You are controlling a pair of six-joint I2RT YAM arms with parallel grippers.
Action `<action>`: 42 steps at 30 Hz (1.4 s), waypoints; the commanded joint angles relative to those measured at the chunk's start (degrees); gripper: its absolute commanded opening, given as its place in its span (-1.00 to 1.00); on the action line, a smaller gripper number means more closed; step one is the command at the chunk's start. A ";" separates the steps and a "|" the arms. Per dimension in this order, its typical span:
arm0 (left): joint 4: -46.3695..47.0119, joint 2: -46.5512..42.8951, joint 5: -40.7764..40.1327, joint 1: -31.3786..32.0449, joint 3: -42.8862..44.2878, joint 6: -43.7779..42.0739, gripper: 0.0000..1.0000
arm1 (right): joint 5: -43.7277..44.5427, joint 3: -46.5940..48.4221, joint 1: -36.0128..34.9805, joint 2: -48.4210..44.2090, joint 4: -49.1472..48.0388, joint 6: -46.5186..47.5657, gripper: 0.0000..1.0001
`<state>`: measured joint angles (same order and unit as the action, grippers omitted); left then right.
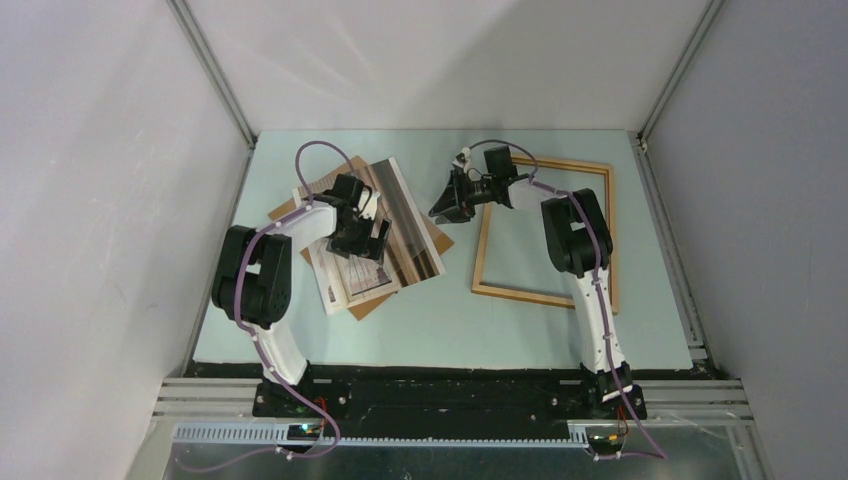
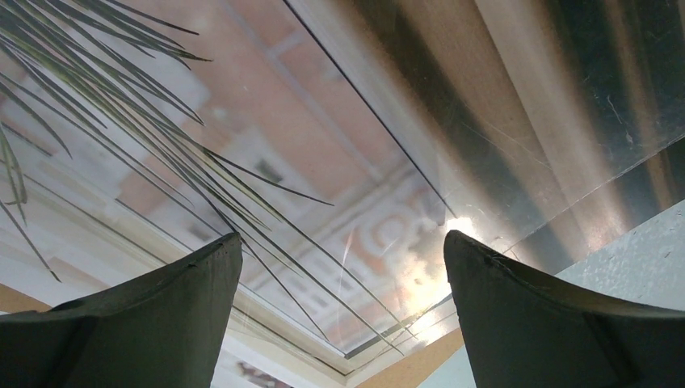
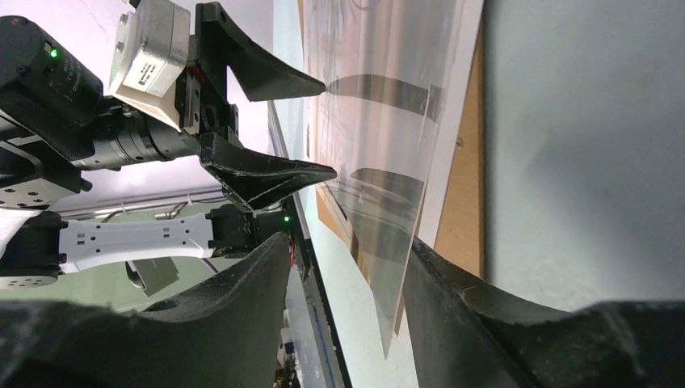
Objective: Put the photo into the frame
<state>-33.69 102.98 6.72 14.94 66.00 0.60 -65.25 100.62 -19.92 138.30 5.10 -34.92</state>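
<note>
The photo (image 1: 400, 225), with grass blades and striped curtains, lies face up at the left-centre on the brown backing board (image 1: 438, 242), and a glossy clear sheet seems to lie over it. My left gripper (image 1: 362, 240) hovers just above the photo (image 2: 323, 162), open and empty (image 2: 343, 242). The light-wood frame (image 1: 545, 295) lies flat at the right with nothing in it. My right gripper (image 1: 442, 205) is turned sideways between frame and photo, open and empty (image 3: 347, 242). It faces the sheet's corner (image 3: 388, 315) and the left gripper (image 3: 323, 125).
The backing board's edge shows under the photo (image 2: 412, 368) and in the right wrist view (image 3: 460, 202). White walls with metal rails (image 1: 215, 80) close in the pale green table (image 1: 450, 330) on three sides.
</note>
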 commanded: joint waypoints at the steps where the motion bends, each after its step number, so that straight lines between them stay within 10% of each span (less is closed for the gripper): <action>1: 0.99 1.89 3.66 0.35 -0.54 0.26 0.99 | -1.89 0.91 -2.26 -1.08 -1.14 -0.67 0.10; 13: 1.09 1.33 4.48 0.73 -0.61 0.35 0.99 | 3.16 2.64 -6.09 -0.05 4.01 2.52 -0.18; 23: 1.09 -2.34 4.79 0.45 -0.57 -0.23 0.99 | 8.12 0.85 -4.48 -6.13 7.55 6.34 -1.00; 42: 1.01 -20.63 12.85 -7.43 1.38 -2.28 0.99 | 8.97 -17.73 1.64 -31.09 1.82 13.63 -1.00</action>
<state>-33.45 84.88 15.97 8.58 65.39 -1.48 -55.86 84.75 -18.72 112.84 8.49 -26.26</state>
